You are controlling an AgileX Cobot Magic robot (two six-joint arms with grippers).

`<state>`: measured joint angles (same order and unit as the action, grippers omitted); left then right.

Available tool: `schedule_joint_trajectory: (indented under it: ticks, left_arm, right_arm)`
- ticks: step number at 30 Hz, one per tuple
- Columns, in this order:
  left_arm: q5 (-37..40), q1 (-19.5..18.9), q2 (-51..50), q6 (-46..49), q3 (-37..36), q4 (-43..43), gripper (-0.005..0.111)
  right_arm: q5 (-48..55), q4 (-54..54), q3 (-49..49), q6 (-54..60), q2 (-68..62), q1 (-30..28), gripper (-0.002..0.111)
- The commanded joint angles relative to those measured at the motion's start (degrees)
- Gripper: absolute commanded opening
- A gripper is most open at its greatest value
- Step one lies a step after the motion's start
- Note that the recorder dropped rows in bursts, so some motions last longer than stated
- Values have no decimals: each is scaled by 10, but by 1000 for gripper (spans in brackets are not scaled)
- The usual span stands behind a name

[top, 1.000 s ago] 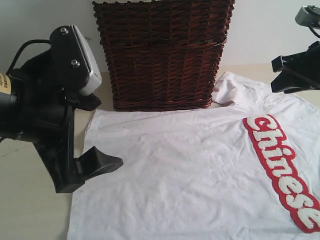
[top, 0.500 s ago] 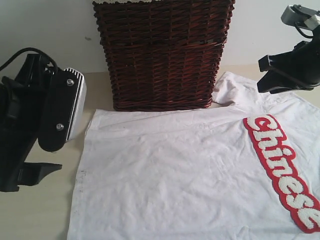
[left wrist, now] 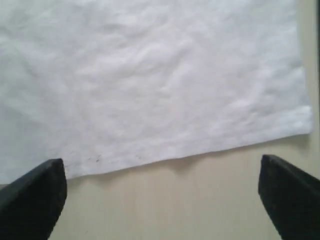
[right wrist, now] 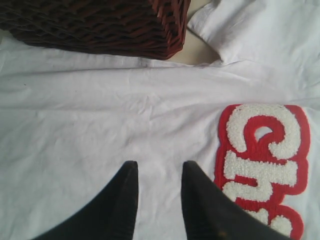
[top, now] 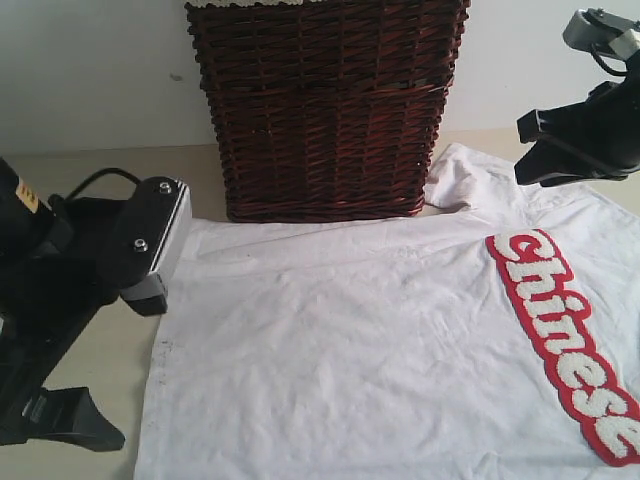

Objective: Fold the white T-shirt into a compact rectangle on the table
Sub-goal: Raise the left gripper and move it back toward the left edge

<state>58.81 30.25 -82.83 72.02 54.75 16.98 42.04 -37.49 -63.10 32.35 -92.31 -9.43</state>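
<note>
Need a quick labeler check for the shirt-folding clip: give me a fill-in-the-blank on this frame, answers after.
1. The lettering on the shirt spells ___.
2. That lettering is outlined in ___.
3. The left gripper has its jaws wide ___, gripping nothing.
4. The right gripper hovers above the ___, beside the lettering.

Missing words: Chinese; red; open; shirt.
</note>
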Motion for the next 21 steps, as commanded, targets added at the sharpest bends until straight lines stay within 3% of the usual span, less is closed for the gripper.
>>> schedule_joint_trajectory:
  ticks: [1,6,13,21]
  left_arm:
    - [-30,-10,-49,5,9,0,105]
    - [-125,-10,-110,-49,9,-67,105]
    - [-177,-20,-200,-73,26,-98,105]
    - [-223,-23,-235,-95,36,-137,105]
  right_arm:
    - [-2,2,-3,9,6,1,31]
    - [-3,5,-3,10,6,1,31]
    - [-10,5,-3,17,6,1,31]
    - [-13,5,-3,21,6,1,31]
